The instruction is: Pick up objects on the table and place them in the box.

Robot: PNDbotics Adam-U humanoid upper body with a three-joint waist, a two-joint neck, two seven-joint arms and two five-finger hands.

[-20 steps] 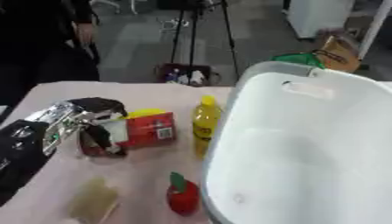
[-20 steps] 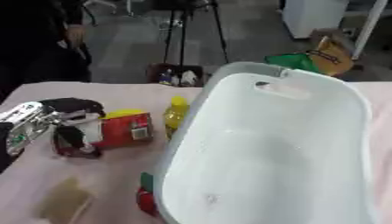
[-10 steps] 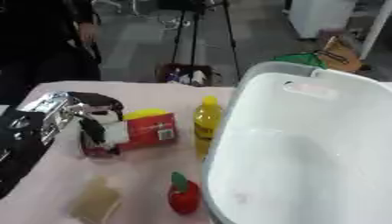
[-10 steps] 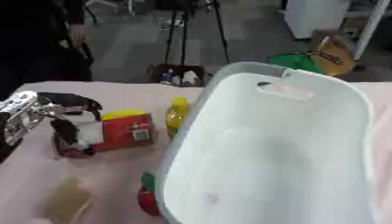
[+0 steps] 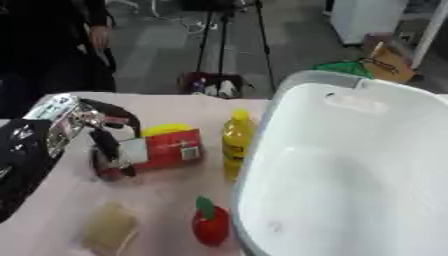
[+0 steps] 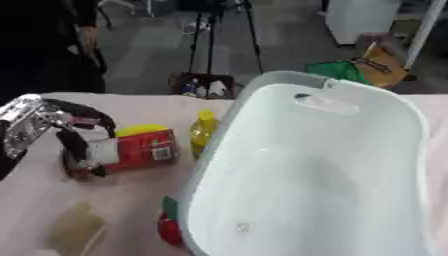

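The red packet (image 5: 166, 152) lies on the surface (image 5: 61, 210), at the left of the big white box (image 5: 350, 175). The left robot hand (image 5: 101, 132) comes in from the left, and its black fingers curl round the packet's end, likely so it can lift it. The box is empty and open on top, ready for things. A yellow bottle (image 5: 236, 145) stands just beside the box. A red toy apple with a green leaf (image 5: 210, 225) and a tan pad (image 5: 109, 230) lie nearer. The surface is pale pink. Behind it are a grey floor and a tripod (image 5: 232, 40). The right robot hand does not show.
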